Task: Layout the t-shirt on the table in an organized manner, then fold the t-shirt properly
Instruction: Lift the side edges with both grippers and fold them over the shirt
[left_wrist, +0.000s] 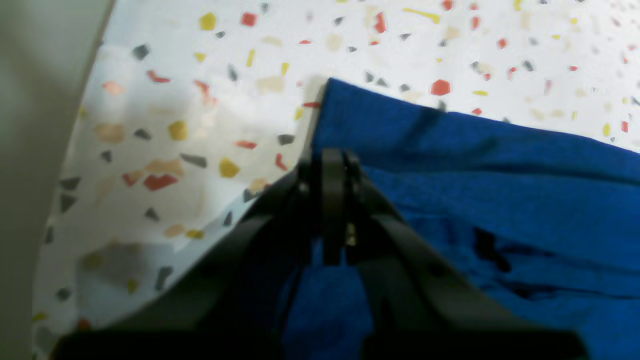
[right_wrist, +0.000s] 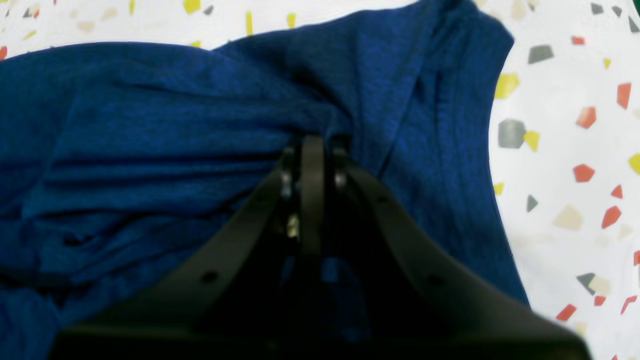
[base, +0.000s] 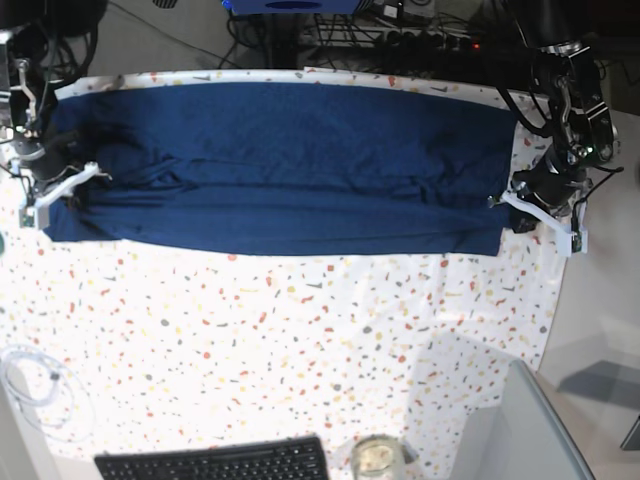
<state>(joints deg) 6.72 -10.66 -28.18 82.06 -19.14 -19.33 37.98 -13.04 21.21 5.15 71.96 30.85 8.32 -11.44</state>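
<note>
The large plain dark navy-blue t-shirt of thin knit fabric (base: 280, 170) is lying stretched into a long band across the far part of the wide white tabletop speckled with red, orange, grey and yellow flecks (base: 300, 340), reaching nearly from one side edge to the other and running close along the far edge. Long creases are running lengthwise through its middle. The black left gripper (left_wrist: 334, 165) is sitting at one end of the band near the table's side edge, its jaws pressed together and pinching a fold of the blue cloth just beside a corner of the fabric. The black right gripper (right_wrist: 312, 150) is sitting at the opposite end, its jaws likewise pressed together on a gathered bunch of cloth, with wrinkles fanning out from the pinch. At the near edge of the table a black keyboard (base: 215, 462) is lying beside a round clear glass jar (base: 378, 457), and a coiled white cable (base: 35, 385) is resting near the side edge.
</note>
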